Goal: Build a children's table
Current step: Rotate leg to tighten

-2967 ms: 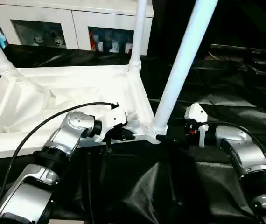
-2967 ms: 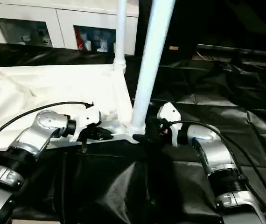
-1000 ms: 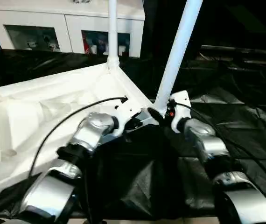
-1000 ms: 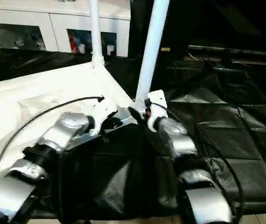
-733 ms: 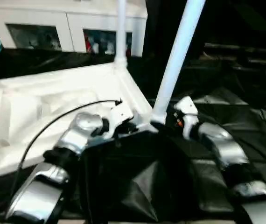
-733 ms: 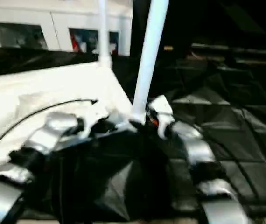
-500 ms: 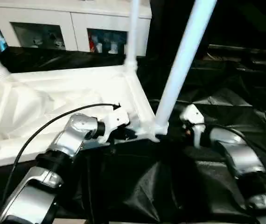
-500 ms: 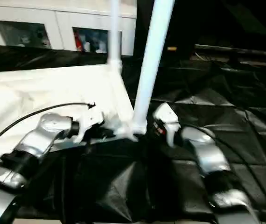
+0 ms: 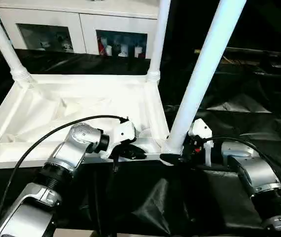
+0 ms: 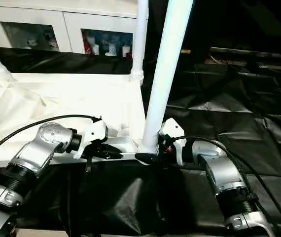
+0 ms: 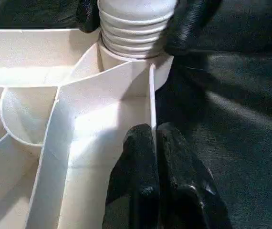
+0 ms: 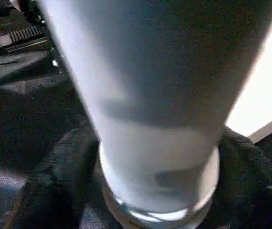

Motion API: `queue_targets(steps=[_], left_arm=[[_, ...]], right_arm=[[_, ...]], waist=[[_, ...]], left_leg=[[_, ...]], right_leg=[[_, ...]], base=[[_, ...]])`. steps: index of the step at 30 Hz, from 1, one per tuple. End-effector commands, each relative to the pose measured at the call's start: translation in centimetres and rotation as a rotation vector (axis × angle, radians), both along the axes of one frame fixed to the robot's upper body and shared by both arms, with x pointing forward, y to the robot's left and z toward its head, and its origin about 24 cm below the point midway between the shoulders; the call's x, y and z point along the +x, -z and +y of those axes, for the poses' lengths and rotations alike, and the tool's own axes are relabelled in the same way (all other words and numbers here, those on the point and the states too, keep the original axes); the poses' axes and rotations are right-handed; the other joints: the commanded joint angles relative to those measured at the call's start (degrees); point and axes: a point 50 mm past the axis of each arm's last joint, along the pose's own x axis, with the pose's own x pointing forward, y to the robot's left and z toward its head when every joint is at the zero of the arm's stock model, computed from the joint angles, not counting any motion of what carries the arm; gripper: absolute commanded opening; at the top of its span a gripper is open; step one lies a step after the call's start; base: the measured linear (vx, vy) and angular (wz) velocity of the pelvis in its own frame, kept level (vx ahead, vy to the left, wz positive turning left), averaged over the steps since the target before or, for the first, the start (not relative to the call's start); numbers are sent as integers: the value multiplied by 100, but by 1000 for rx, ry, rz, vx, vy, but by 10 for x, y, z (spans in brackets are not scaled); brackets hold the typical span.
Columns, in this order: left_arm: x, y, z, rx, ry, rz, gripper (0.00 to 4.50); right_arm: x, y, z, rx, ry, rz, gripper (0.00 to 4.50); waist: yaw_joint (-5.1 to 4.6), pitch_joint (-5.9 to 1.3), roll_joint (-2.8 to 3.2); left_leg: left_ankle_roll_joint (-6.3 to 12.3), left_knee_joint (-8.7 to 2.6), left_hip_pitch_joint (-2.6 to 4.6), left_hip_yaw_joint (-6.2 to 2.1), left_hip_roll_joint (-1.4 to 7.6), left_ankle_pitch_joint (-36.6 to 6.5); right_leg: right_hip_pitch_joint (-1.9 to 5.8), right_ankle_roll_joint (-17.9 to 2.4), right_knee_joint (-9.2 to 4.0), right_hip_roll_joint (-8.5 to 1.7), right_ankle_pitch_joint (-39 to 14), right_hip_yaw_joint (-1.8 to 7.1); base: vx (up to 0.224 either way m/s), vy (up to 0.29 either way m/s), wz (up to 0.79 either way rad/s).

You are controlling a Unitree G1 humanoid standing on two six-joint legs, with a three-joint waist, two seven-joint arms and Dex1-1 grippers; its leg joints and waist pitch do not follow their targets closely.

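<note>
The right gripper point(image 10: 148, 157) has closed in around the base of the near table leg point(image 10: 165, 74).

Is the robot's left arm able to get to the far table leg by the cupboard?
Probably yes. The far leg stands past the upturned tabletop, with only the open tray of its underside between. But the left gripper is pinched shut on the near rim, so it would have to let go first.
</note>
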Motion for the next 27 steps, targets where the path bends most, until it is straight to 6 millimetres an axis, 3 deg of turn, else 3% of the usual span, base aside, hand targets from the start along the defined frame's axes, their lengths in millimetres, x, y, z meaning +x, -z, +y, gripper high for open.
queue_targets(steps=[1,6,9,14,17,19,20,22,24,27], left_arm=[[0,-10,-13,-71,33,-30,0],[2,-10,-12,-71,2,-37,0],[10,-7,-14,-59,-87,-58,0],[31,2,-20,-31,-352,-73,0],[37,1,-26,-31,-431,-75,0],[44,-1,-37,-28,-514,-94,0],[46,-2,-40,-29,-534,-100,0],[48,-4,-48,-40,-544,-105,0],[47,-7,-54,-60,-523,-115,0],[45,-8,-58,-89,-484,-116,0]], right_arm=[[-8,3,10,5,-74,26,318],[-9,5,10,14,-49,40,290],[-3,15,11,4,63,55,280],[23,36,23,16,460,103,278],[31,39,31,32,584,129,277],[39,40,45,38,680,158,277],[41,39,50,44,679,153,277],[43,36,62,54,642,118,277],[44,31,70,84,600,107,333],[46,26,73,113,563,89,350]], waist=[[-22,-384,14],[-18,-386,17],[-33,-381,23],[-126,-341,23],[-207,-349,34],[-222,-350,26],[-231,-352,33],[-222,-364,0],[-198,-372,-2],[-178,-381,-23]], left_leg=[[81,-405,190,-198,413,-1157],[103,-399,189,-198,413,-1124],[54,-405,203,-200,415,-1218],[-266,-432,243,-239,380,-1741],[-388,-462,235,-274,386,-1887],[-371,-472,223,-269,386,-1886],[-398,-469,244,-267,376,-1929],[-329,-457,218,-254,369,-1777],[-172,-439,202,-237,368,-1571],[-24,-427,189,-225,371,-1384]], right_leg=[[172,-1356,-380,-480,-466,259],[173,-1361,-377,-482,-458,256],[147,-1353,-393,-485,-583,261],[100,-1170,-514,-535,-1738,278],[88,-1031,-526,-523,-1981,264],[96,-998,-529,-515,-1881,265],[73,-1000,-546,-511,-1894,264],[104,-993,-543,-517,-1680,268],[122,-1038,-520,-513,-1368,273],[134,-1069,-501,-509,-1199,268]], base=[[0,0,0],[0,0,0],[0,0,0],[0,0,0],[0,0,0],[0,0,0],[0,0,0],[0,0,0],[0,0,0],[0,0,0]])
